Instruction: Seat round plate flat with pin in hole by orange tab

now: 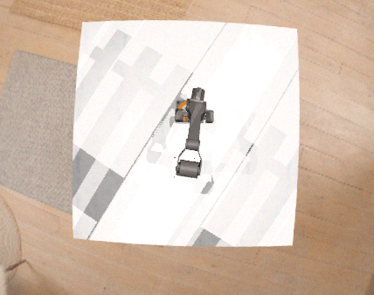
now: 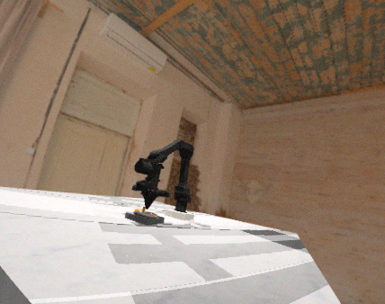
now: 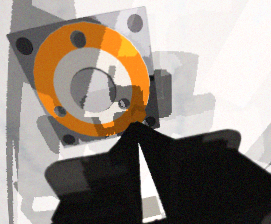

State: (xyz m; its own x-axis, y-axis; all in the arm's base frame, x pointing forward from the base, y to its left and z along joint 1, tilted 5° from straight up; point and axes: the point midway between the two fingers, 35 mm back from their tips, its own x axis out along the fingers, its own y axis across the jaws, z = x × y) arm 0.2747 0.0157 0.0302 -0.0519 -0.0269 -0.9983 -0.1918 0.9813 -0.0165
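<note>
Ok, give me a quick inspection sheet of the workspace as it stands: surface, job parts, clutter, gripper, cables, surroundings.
Surface: white table with grey stripes.
Job's things: orange plate on square grey base, around the central post; whether the pin sits in its hole cannot be told.
Clutter: nothing seen.
Gripper: gripper shut, holding nothing, tips at the plate's near edge; contact cannot be told.
Cables: nothing seen.
Surroundings: wooden floor, grey rug, door, wall air conditioner.

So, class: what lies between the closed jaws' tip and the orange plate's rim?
Nothing: in the wrist view the gripper tip meets the plate rim directly, beside the tab.
</note>
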